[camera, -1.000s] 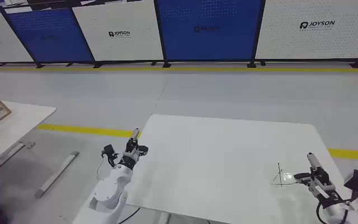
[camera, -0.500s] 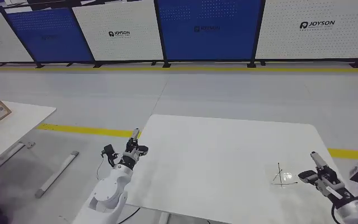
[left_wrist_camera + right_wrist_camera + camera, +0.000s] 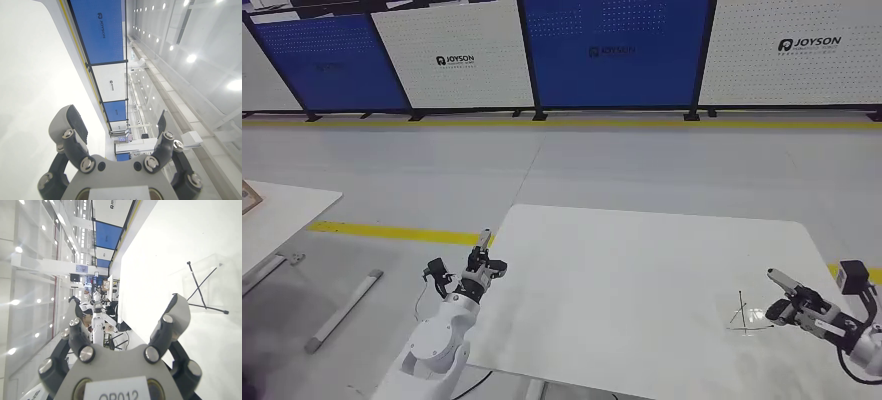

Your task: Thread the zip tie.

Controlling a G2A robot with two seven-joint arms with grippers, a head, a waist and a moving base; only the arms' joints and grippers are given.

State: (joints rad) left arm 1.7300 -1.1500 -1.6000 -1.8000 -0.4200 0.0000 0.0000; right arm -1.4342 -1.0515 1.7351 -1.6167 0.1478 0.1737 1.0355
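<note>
The left gripper (image 3: 118,117) sits with its fingers apart at the left edge of the tabletop (image 3: 642,270). Black zip ties (image 3: 198,289) lie crossed near the right edge. The right gripper (image 3: 125,300), just beside them, is also spread. Select one strap clear of the crossing and pinch it near its head.

Your left arm (image 3: 439,345): glossy white rounded shell, light grey cable (image 3: 420,298) by the wrist | your left gripper (image 3: 119,115): grey fingers (image 3: 57,123), black ribbed pads (image 3: 77,121), silver screws (image 3: 87,165), black links (image 3: 72,149), grey plate (image 3: 117,176) | your right gripper (image 3: 123,298): same build, white label (image 3: 116,389) with black print | your right arm (image 3: 864,348): white.
</note>
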